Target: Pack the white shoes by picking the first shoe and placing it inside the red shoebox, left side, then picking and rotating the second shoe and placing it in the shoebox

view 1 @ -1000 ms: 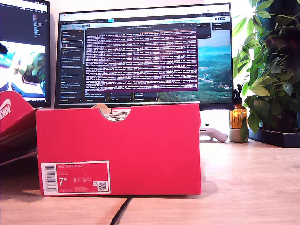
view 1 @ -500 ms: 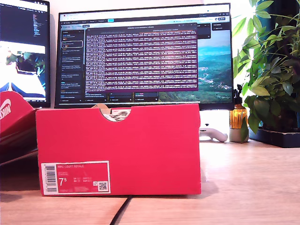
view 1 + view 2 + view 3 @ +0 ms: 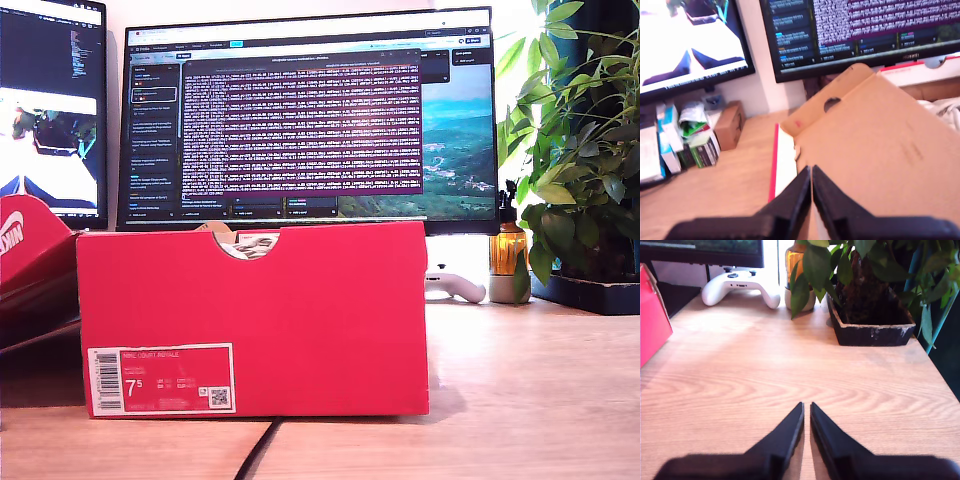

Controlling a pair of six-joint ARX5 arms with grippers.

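The red shoebox (image 3: 255, 320) stands on the bench (image 3: 520, 400), its labelled end facing the exterior view. Its wall hides the shoes; only a scrap of white shows in the notch. Monitors (image 3: 310, 115) stand behind, a plant (image 3: 575, 150) at that view's right. My first pincer (image 3: 811, 175) hovers pressed together over a cardboard flap (image 3: 880, 140); my second pincer (image 3: 806, 412), nearly closed, holds nothing above bare bench.

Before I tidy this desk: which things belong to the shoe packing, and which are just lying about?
Job: lid, shoebox; a shoe inside, glimpsed through its notch.

Lying about: controller, plant, amber bottle, monitors, small boxes.
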